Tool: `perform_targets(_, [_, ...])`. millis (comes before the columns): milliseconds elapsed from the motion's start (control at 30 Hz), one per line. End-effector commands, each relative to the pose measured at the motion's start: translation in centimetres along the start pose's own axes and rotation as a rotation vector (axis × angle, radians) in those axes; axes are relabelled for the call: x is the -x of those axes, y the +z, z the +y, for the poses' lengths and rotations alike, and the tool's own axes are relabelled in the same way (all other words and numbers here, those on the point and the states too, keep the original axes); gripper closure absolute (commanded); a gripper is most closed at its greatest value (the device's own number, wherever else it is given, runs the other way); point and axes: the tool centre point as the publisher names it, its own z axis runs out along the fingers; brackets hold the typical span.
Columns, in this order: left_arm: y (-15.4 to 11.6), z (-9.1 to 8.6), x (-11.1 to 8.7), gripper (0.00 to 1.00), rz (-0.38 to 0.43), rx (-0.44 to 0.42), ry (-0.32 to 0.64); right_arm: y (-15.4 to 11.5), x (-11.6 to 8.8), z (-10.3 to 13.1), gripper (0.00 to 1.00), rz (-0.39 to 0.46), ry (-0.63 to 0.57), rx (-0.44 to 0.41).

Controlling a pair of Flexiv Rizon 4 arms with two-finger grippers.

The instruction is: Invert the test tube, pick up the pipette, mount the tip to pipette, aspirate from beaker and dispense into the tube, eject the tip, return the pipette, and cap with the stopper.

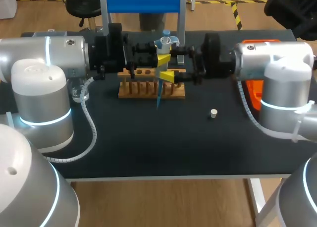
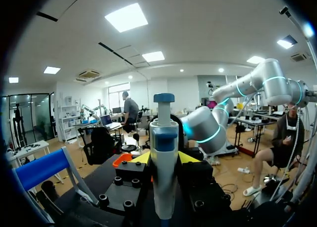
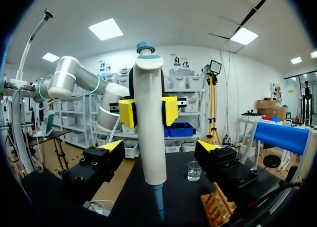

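The left gripper (image 2: 164, 158) is clenched on the pipette (image 1: 165, 44) and holds it upright. In the head view this is in the upper middle of the frame, above the wooden rack (image 1: 151, 90). A blue tip (image 3: 158, 203) sits on the lower end of the pipette and hangs down in front of the rack. The right gripper (image 3: 160, 147) is released: its yellow fingertips (image 3: 113, 146) stand apart on both sides of the pipette and do not touch it. The white stopper (image 1: 214, 113) lies on the black table (image 1: 148, 147), right of centre. The glass beaker (image 1: 79, 93) stands at the left, partly hidden by the left arm (image 1: 44, 53). An orange object (image 1: 252, 94) shows at the right, partly behind the right arm (image 1: 277, 63).
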Motion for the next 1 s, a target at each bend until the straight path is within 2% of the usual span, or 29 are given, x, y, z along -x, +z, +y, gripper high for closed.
perform_targets(33, [0.16,0.1,-0.08,1.0,-0.006,-0.006,0.002,0.5,-0.31,-0.06,0.1,-0.016,-0.002,0.007])
perform_targets(200, [0.16,0.1,-0.08,1.0,-0.006,-0.006,0.002,0.75,-0.38,0.13,0.15,-0.025,0.0,0.014])
perform_targets(400, [0.16,0.1,-0.08,1.0,-0.006,-0.006,0.002,0.97,-0.62,0.45,0.32,-0.031,-0.007,0.023])
perform_targets(500, [0.16,0.1,-0.08,1.0,-0.006,-0.006,0.002,0.97,-0.72,0.53,0.42,-0.031,-0.008,0.025])
perform_targets(533, [0.16,0.1,-0.08,1.0,-0.006,-0.006,0.002,0.96,-0.77,0.56,0.5,-0.03,-0.009,0.026])
perform_targets(600, [0.16,0.1,-0.08,1.0,-0.006,-0.006,0.002,0.93,-0.83,0.61,0.53,-0.027,-0.009,0.027])
perform_targets(767, [0.16,0.1,-0.08,1.0,-0.006,-0.006,0.002,0.88,-0.96,0.71,0.7,-0.022,-0.01,0.03])
perform_targets(867, [0.16,0.1,-0.08,1.0,-0.006,-0.006,0.002,0.85,-1.01,0.77,0.95,-0.018,-0.01,0.032])
perform_targets(900, [0.16,0.1,-0.08,1.0,-0.006,-0.006,0.002,0.85,-1.02,0.79,1.0,-0.016,-0.011,0.033])
perform_targets(1000, [0.16,0.1,-0.08,1.0,-0.006,-0.006,0.002,0.84,-1.07,0.84,1.0,-0.008,-0.012,0.034])
